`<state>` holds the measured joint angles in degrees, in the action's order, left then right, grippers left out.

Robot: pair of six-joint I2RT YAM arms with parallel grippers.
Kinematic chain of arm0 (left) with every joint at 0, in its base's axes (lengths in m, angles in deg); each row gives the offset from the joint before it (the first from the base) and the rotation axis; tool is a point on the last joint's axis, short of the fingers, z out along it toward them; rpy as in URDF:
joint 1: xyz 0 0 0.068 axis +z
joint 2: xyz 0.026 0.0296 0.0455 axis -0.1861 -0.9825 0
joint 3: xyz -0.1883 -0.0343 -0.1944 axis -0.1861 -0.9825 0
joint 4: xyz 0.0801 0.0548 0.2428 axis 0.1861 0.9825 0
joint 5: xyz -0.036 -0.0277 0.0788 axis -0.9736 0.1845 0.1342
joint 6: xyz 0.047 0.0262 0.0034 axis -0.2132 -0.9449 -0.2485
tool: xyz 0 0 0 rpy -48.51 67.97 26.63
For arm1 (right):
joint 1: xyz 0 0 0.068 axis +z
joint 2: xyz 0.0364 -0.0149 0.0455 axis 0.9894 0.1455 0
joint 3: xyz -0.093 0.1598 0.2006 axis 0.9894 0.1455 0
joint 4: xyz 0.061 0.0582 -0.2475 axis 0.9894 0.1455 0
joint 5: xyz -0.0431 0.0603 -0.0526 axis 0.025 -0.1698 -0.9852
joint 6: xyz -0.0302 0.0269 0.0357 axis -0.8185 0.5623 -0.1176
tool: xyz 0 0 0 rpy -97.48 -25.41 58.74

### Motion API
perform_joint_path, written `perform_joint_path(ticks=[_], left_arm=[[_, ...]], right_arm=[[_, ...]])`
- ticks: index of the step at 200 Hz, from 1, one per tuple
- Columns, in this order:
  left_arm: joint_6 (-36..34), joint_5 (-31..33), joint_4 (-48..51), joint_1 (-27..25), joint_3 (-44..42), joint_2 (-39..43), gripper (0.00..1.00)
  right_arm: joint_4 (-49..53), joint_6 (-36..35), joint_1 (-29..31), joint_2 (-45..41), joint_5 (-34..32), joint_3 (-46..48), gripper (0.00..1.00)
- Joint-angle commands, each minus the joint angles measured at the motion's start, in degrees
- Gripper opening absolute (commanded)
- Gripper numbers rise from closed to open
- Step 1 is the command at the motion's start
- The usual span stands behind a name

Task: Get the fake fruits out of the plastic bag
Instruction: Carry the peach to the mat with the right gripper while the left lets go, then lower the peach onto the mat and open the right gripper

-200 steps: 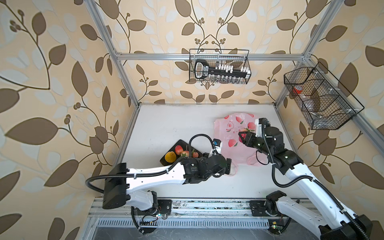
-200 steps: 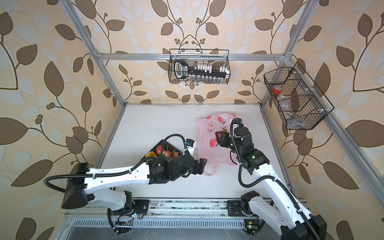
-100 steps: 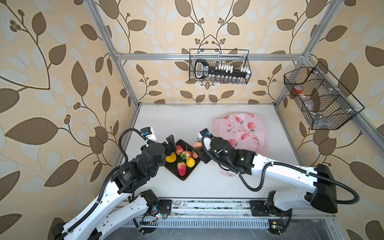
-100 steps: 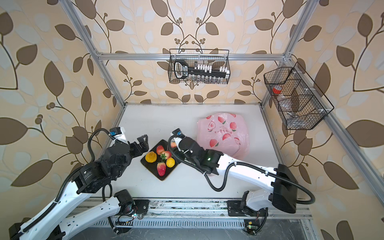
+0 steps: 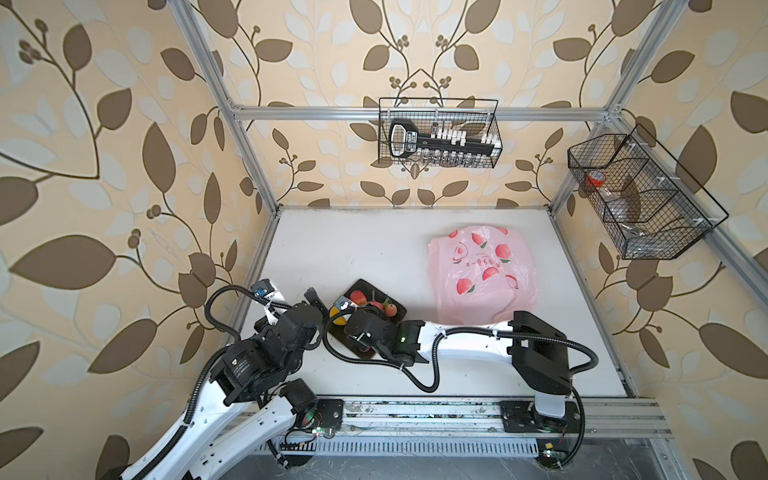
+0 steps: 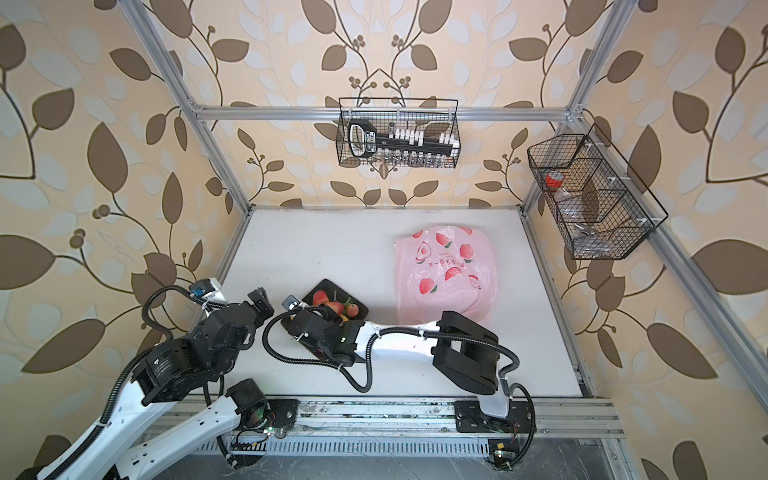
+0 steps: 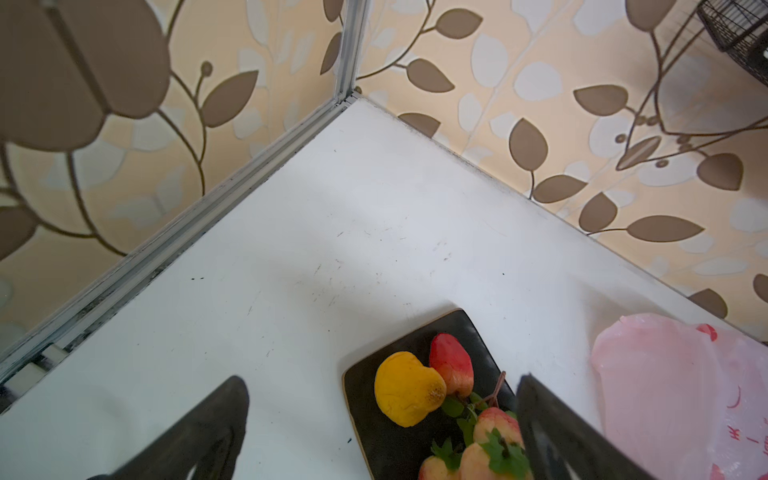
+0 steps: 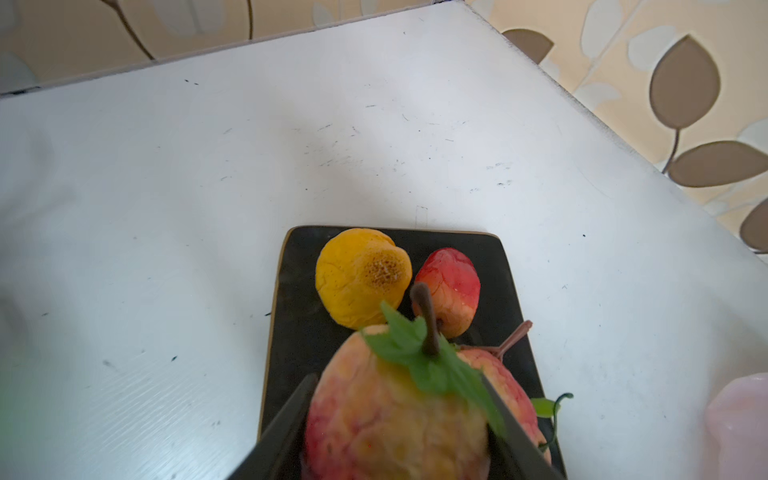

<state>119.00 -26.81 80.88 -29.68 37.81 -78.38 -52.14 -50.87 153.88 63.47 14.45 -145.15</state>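
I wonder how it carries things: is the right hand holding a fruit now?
Yes, the right hand grips a leafy pink-yellow fruit between its fingers, over the dark mat.

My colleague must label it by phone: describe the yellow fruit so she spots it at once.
In a top view, a dark mat lies on the white table, left of the pink bag. On it, take the yellow-orange fruit beside the red one: leafless, with a rough dimple.
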Motion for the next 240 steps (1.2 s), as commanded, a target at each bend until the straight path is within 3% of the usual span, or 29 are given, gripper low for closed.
perform_joint_path(ticks=[1,69,102,130,174,207,240], left_arm=[[4.42,6.81,5.64,0.37,2.48,1.74,0.99],[5.42,8.44,7.90,0.33,3.46,2.82,0.99],[5.33,8.47,7.89,0.37,3.69,2.53,0.99],[5.33,7.99,7.40,0.40,3.55,1.83,0.99],[3.13,6.82,3.83,0.39,3.10,-0.18,0.99],[-0.23,5.11,-1.96,0.36,2.33,-3.00,0.99],[-7.88,3.91,-12.94,1.09,0.76,-7.50,0.99]], right_arm=[[-1.72,-1.99,0.17,3.07,-6.10,-3.02,0.53],[-3.03,-2.79,0.17,7.63,-11.23,-5.01,0.71],[-3.49,-2.64,0.16,6.82,-10.92,-4.99,0.77],[-4.39,-1.21,0.17,3.43,-6.85,-3.80,0.81],[-6.18,2.20,0.15,-9.01,1.90,1.95,0.85],[-4.76,6.09,-0.63,-22.74,2.19,10.74,0.86],[1.21,13.64,-8.56,-40.01,1.00,22.55,0.84]])
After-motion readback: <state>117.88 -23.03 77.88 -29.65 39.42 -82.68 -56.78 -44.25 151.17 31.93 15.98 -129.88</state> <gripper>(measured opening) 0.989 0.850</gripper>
